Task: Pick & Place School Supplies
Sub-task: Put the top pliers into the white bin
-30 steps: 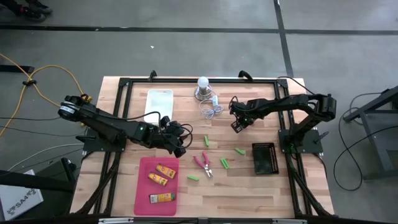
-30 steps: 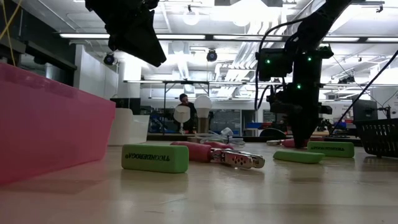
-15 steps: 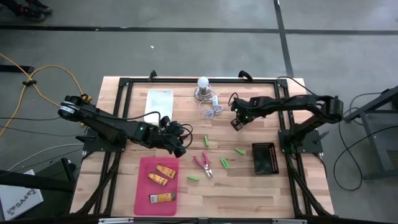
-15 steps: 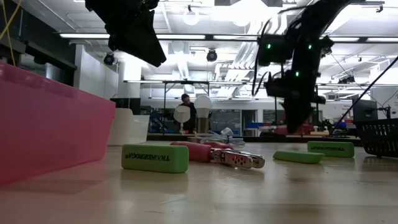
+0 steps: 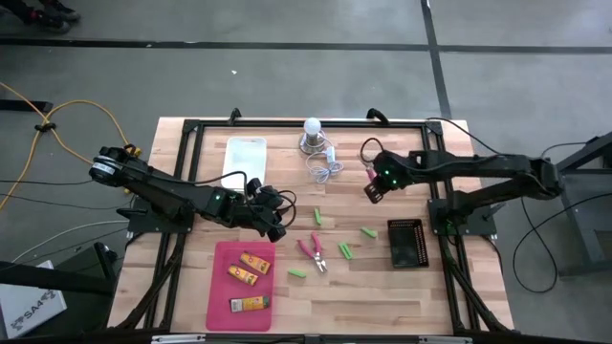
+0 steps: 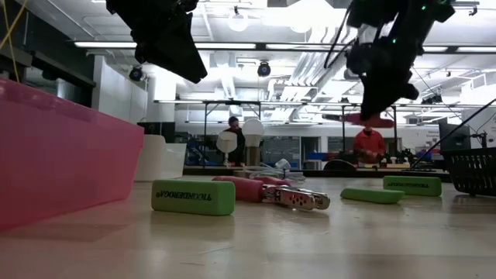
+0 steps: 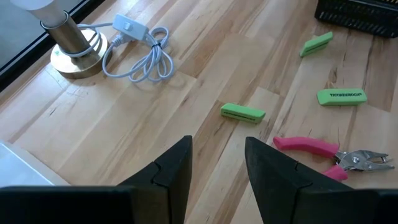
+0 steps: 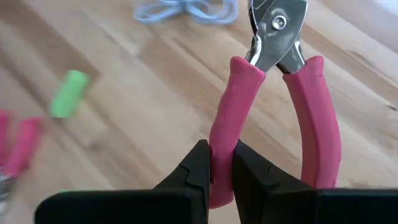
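Note:
My right gripper hangs over the table's far right part, shut on a pink-handled plier tool held in the air. In the low view the tool shows below the gripper. My left gripper is open and hovers left of centre, above the pink tray's far edge. A second pink tool lies flat at the centre. Several green sticks lie around it. Three orange pieces lie in the pink tray. My right gripper pinches one pink handle of the tool between its two fingers, near that handle's free end. The fingers come from above, pointing down. The other handle and the metal head stick out free. The tool is lifted clear of the table.
A white bulb lamp with a coiled cord stands at the far middle. A white tray sits far left and a black basket at the right. People show in the room behind the table.
My right gripper has risen, staying shut on the pink tool, and shifted a little toward the table's right edge. The tool, which lay on the table a second ago, now hangs clear above it.

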Action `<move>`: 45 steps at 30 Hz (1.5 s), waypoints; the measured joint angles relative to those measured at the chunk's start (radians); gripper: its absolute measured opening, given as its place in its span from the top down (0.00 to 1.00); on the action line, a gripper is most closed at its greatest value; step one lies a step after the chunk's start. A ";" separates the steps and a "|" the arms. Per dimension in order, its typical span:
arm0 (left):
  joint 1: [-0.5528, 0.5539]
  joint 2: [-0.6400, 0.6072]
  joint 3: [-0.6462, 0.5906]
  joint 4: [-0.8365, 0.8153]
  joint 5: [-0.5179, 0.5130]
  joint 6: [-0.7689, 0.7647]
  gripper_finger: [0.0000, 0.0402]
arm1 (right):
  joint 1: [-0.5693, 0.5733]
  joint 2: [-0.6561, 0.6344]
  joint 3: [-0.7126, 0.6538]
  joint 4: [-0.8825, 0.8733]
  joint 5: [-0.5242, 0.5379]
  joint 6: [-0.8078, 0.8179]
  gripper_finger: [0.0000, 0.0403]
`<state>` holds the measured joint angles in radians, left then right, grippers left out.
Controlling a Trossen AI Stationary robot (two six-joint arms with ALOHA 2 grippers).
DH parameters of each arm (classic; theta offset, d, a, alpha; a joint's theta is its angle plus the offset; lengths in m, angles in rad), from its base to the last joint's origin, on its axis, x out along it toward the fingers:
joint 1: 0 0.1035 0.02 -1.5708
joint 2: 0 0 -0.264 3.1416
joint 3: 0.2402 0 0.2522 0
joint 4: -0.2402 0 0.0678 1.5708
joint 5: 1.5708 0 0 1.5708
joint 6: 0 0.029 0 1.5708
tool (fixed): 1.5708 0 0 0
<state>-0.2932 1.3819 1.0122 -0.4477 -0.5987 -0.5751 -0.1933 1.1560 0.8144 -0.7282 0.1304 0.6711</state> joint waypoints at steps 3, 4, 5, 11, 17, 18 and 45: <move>0.000 0.000 0.000 0.000 0.000 0.000 0.65 | 0.052 -0.010 0.000 0.050 -0.012 0.010 0.91; 0.000 0.000 0.000 0.000 0.000 0.000 0.65 | 0.069 -0.010 0.000 0.074 -0.017 0.010 0.91; 0.000 0.000 0.000 0.000 0.000 0.000 0.65 | 0.084 -0.008 0.000 0.099 -0.026 0.009 0.91; -0.010 0.000 0.000 0.000 0.003 0.000 0.65 | 0.161 0.032 0.000 0.279 -0.063 -0.009 0.92; -0.037 0.000 0.000 0.007 0.009 0.000 0.65 | 0.181 0.094 0.000 0.378 -0.084 -0.031 0.92; -0.040 0.000 0.000 0.011 0.009 0.000 0.65 | 0.181 0.101 0.000 0.385 -0.084 -0.037 0.92; -0.104 0.000 0.001 0.340 0.006 0.340 0.65 | 0.316 0.161 0.000 1.000 -0.390 -0.205 0.92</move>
<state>-0.3969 1.3819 1.0130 -0.1080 -0.5930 -0.2352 0.1224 1.3170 0.8146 0.2720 -0.2600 0.4656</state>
